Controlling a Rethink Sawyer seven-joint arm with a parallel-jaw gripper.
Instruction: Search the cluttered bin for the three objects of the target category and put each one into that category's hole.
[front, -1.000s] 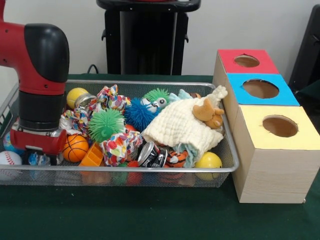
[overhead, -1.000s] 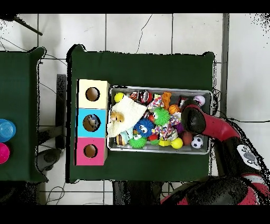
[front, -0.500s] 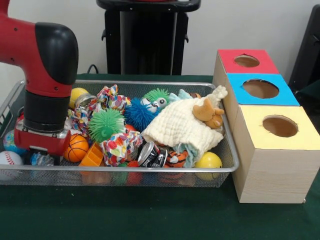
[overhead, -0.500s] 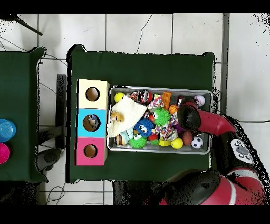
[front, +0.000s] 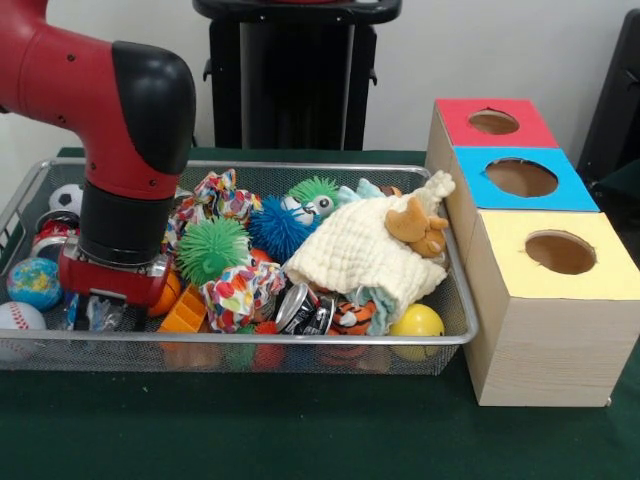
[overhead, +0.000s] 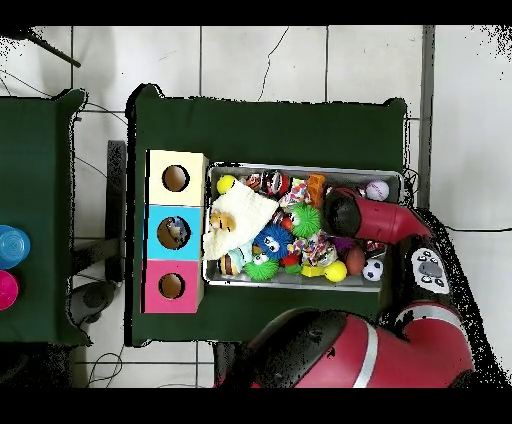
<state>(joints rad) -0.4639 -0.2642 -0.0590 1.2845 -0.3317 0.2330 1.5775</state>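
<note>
A wire mesh bin (front: 455, 335) (overhead: 392, 176) holds a heap of toys: a green spiky ball (front: 212, 250), a blue spiky ball (front: 275, 228), a yellow ball (front: 416, 322), a baseball (front: 18, 320), a globe ball (front: 33, 283), a soccer ball (front: 66, 198), cans (front: 305, 310), patterned cloths (front: 240, 290), a cream cloth (front: 355, 250) and a tan plush (front: 418, 225). My gripper (front: 92, 312) is low in the bin's left part, beside an orange toy (front: 185, 312). In the overhead view the arm (overhead: 345, 213) hides it. Beside the bin stands a wooden box with a red hole (front: 494, 122), a blue hole (front: 521, 178) and a yellow hole (front: 560, 252).
The bin's rim and the toy heap crowd the gripper on all sides. The box (overhead: 176, 232) touches the bin's end. Green cloth covers the table (front: 300, 430). A second table with a blue cup (overhead: 10, 245) and a pink cup (overhead: 5, 290) stands apart.
The arm has swung toward the bin's middle, to the right in the front view. It now covers the orange basketball and uncovers the soccer ball and globe ball.
</note>
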